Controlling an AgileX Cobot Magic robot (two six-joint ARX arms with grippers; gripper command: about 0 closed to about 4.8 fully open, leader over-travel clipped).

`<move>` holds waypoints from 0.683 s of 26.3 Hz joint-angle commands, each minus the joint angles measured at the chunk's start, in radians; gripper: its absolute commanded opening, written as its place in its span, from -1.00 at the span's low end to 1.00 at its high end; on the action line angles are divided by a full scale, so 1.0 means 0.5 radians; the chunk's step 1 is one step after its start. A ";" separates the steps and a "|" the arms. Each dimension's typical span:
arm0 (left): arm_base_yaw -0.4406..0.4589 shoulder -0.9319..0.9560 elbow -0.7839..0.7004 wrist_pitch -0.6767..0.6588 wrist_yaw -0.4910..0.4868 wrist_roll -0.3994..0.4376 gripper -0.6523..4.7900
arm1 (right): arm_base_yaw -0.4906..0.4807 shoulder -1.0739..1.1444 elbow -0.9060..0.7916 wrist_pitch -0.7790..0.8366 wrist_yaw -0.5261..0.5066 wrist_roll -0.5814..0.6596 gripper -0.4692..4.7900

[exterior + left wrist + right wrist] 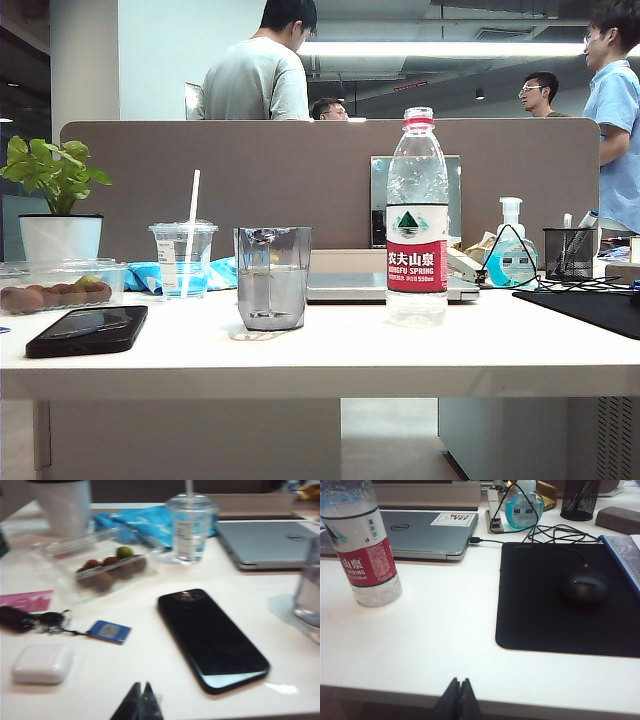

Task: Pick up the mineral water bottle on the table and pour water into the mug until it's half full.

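The mineral water bottle (417,215) stands upright on the white table (320,350), right of centre, cap off; the right wrist view shows its red label (362,555). The grey-tinted mug (272,277) stands to the bottle's left and holds some water; its edge shows in the left wrist view (310,597). My left gripper (141,686) is shut and empty above the table's near edge, close to the black phone. My right gripper (459,682) is shut and empty at the table's front edge, well short of the bottle. Neither arm appears in the exterior view.
Black phone (210,637), earbud case (42,664), keys with blue tag (109,631), fruit tray (102,570), lidded cup with straw (183,258), potted plant (58,205). A laptop (427,532), black mouse pad (565,600) with mouse (585,586), pump bottle (511,250), pen holder (568,252).
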State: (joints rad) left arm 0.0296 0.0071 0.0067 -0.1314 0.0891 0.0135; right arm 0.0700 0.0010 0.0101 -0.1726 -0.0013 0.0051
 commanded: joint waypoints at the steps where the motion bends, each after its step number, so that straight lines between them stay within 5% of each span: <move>1: 0.000 0.001 0.005 0.025 -0.053 -0.011 -0.77 | -0.001 -0.001 0.009 0.023 0.003 0.005 -0.84; 18: 0.000 0.001 0.005 0.024 -0.036 -0.064 -0.77 | -0.001 -0.001 0.009 0.023 0.003 0.005 -0.84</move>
State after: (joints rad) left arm 0.0296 0.0067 0.0067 -0.1314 0.0677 -0.0170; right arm 0.0700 0.0010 0.0101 -0.1726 -0.0013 0.0051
